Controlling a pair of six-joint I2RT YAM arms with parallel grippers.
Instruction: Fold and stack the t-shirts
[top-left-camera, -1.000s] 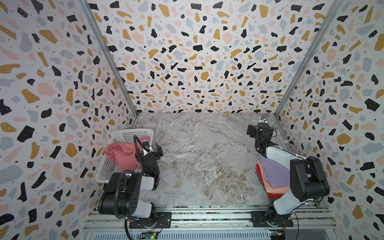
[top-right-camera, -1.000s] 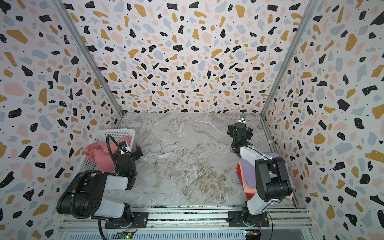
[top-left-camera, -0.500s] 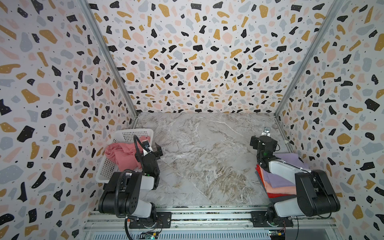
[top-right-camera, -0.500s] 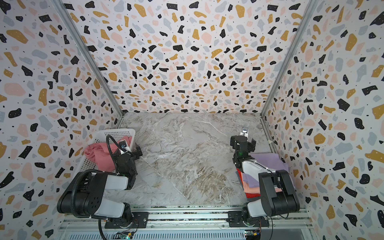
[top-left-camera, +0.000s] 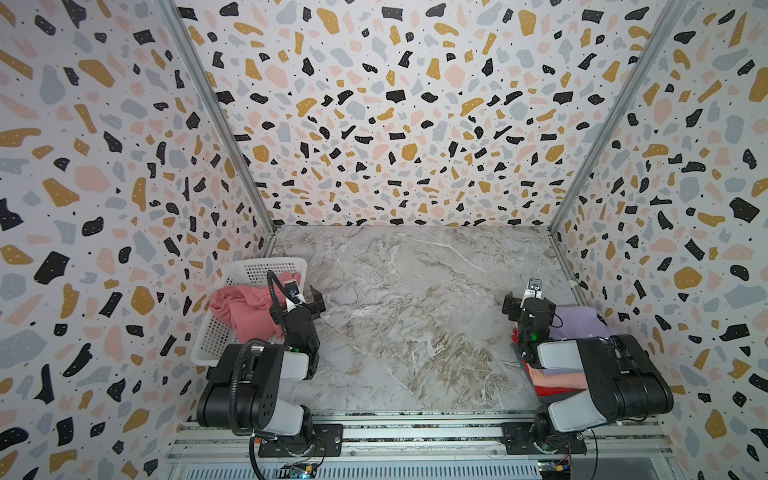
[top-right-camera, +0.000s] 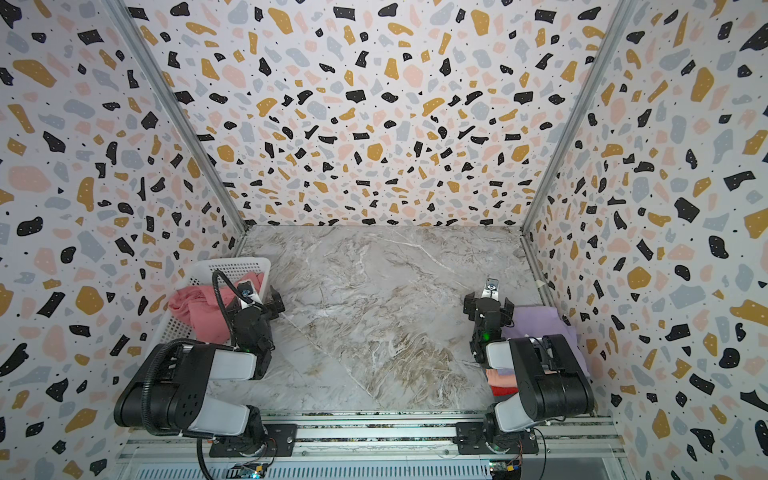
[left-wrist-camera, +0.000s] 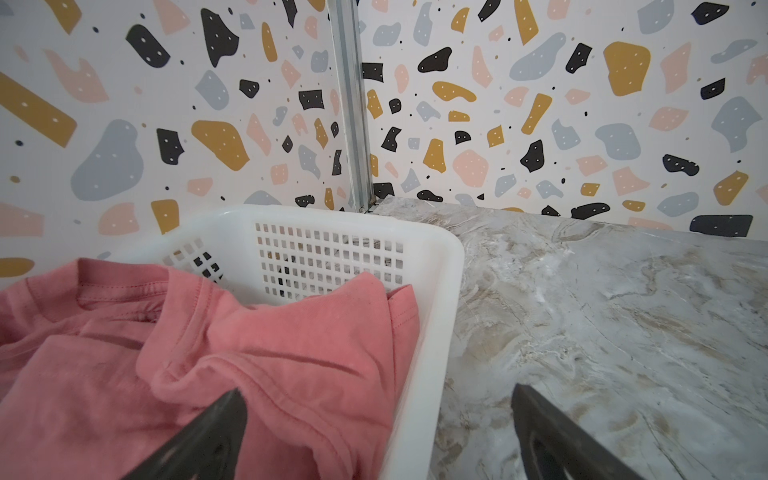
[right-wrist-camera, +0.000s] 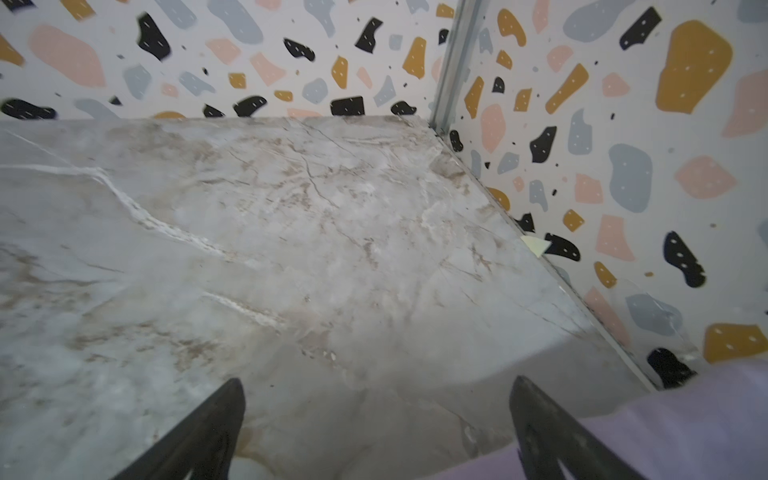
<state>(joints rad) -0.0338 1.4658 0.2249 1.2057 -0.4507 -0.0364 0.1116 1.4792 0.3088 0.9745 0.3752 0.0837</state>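
While a rose-pink t-shirt lies crumpled in the white perforated basket, the left gripper hangs over its rim, jaws wide, empty; the right gripper (equally wide, empty) hovers by the folded stack, smooth lilac t-shirt on top.

left arm: black housings, light-grey links, black cable | right arm: same, green light | left end effector: black fingers
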